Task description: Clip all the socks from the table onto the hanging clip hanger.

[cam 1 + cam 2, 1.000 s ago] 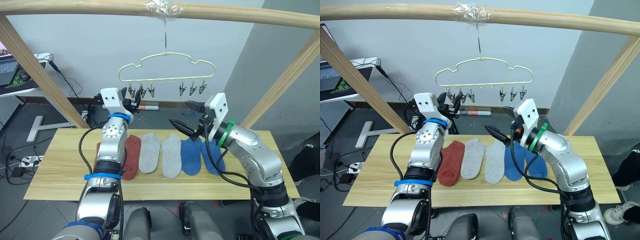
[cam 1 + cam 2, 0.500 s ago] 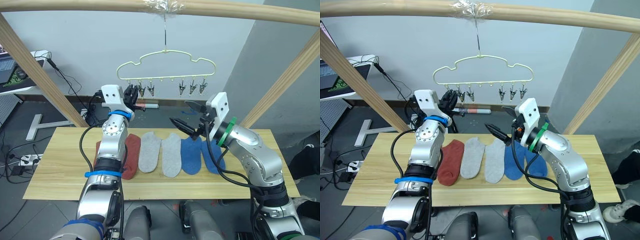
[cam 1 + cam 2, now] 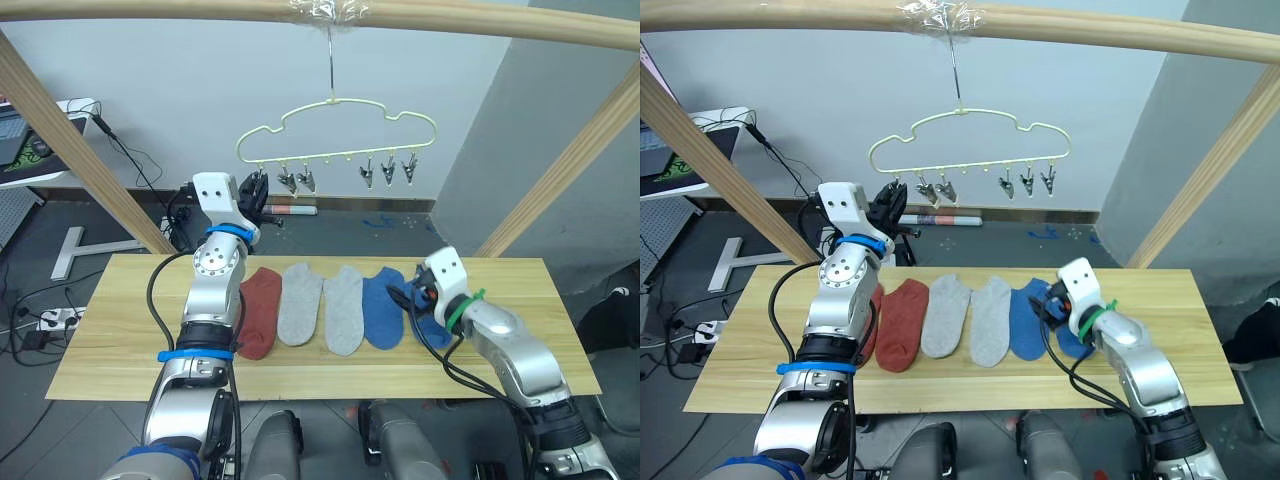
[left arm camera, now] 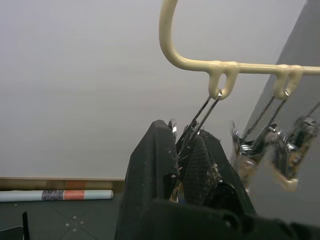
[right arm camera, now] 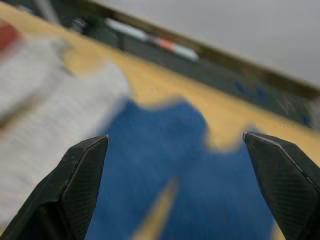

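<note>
Clearly, the socks (image 3: 322, 306) are laid side by side in a row across the middle of the table (image 3: 110, 340), each with its long axis running from the near edge toward the far edge: rust-red at the left, two grey in the middle, blue at the right. Above and behind them the hanger (image 3: 335, 128) is hung from a pole (image 3: 180, 10) by its hook, its bar level and its clips (image 3: 388, 171) pointing down. The left gripper (image 4: 182, 165) is raised on an upright forearm to the bar's left end, and its fingers are clenched on the leftmost clip (image 4: 200, 117). The right gripper (image 5: 175, 165) is lowered just over the blue socks (image 5: 165, 150), its fingers spread wide and nothing held.
</note>
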Controlling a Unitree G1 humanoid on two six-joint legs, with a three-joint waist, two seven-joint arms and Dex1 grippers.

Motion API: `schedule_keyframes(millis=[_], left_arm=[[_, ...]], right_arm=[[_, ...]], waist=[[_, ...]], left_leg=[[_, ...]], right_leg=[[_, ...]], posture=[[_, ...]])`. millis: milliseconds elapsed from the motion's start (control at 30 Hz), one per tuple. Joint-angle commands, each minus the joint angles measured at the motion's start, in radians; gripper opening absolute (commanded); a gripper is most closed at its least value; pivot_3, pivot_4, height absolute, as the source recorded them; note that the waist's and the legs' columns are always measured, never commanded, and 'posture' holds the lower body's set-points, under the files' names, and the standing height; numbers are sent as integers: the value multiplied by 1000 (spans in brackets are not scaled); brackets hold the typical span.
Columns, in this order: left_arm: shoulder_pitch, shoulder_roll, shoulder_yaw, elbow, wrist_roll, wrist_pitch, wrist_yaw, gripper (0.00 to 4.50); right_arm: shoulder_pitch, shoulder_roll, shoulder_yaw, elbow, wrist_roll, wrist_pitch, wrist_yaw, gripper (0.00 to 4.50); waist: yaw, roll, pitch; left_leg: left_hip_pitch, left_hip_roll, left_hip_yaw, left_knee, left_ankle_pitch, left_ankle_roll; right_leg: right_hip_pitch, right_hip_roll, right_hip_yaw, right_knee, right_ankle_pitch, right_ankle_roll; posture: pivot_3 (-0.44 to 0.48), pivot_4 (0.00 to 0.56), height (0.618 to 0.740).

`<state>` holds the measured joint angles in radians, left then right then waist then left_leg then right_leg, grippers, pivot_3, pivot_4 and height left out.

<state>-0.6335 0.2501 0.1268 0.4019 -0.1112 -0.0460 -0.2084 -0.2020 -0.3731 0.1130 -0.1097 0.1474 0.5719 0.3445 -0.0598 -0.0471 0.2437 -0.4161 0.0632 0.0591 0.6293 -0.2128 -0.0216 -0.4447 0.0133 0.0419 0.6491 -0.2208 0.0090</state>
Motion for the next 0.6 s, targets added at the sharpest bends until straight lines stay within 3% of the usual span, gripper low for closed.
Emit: schedule_keyframes(millis=[33, 233, 433, 533, 600], left_arm=[[14, 4, 10, -44, -9, 15, 2, 269], [10, -4, 3, -55, -9, 29, 0, 269], [12, -2, 4, -69, -8, 39, -1, 269], [26, 2, 7, -93, -10, 50, -2, 269], [34, 6, 10, -102, -11, 54, -3, 269]], right_arm=[[-8, 14, -33, 30, -22, -43, -28, 4500], [-150, 87, -74, 385, -34, -145, -62, 4500], [-229, 88, -42, 702, -113, -302, -47, 4500], [-232, 80, -55, 748, -108, -306, -27, 3902], [-225, 76, -61, 747, -100, -296, -15, 3236]], waist=[[-2, 0, 0], [-3, 1, 1], [1, 1, 1], [2, 1, 1], [3, 1, 1]], left_leg=[[0, 0, 0, 0, 0, 0], [1, -1, 0, 1, 0, 0], [0, -1, 0, -1, 0, 0], [0, -1, 0, 0, 0, 0], [1, -1, -1, 0, 0, 0]], right_leg=[[0, 0, 0, 0, 0, 0], [1, 2, 0, 0, 1, 0], [1, 2, 0, -3, 1, 1], [2, 1, 0, -3, 1, 1], [3, 1, 0, -3, 1, 1]], posture=[[-83, 268, 740], [-78, 266, 740], [-53, 259, 740], [-53, 259, 740], [-53, 259, 740]])
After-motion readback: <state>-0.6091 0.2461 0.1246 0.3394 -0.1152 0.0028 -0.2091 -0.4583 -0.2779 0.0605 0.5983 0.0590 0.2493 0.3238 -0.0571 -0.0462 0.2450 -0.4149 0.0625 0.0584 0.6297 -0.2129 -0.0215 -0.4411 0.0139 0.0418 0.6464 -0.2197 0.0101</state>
